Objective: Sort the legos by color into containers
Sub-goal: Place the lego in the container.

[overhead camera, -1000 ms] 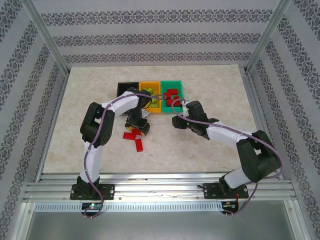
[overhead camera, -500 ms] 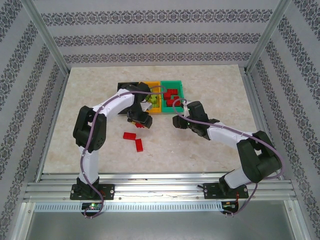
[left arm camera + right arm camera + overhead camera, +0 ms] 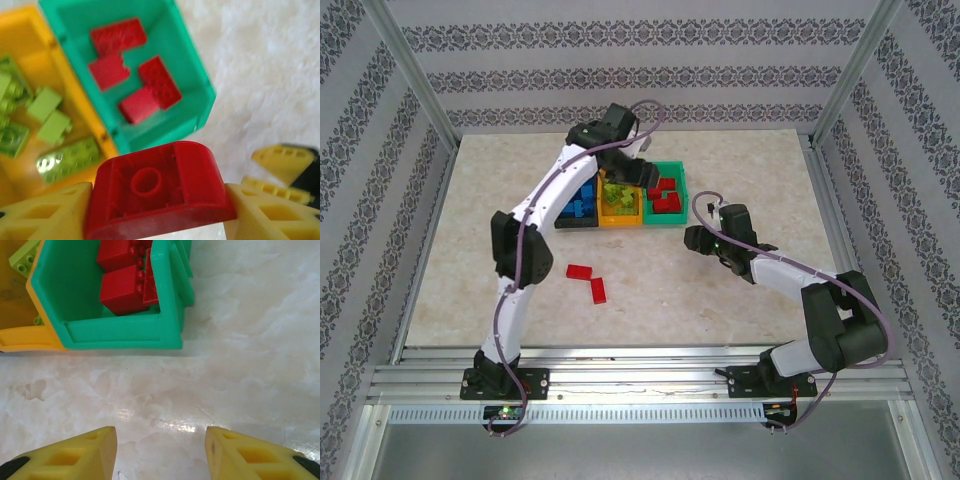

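Red lego is pinched in the left gripper right above the green bin – a second ago that gripper was down by the two loose reds on the marble-look table. Right gripper hangs apart, empty, near that bin; striped wallpaper all round.

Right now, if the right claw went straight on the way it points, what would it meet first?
Most likely the bare table in front of the green bin, as the open right claw points down towards it. If it tilts less downward, the bin's near wall could come first; depth is unclear.
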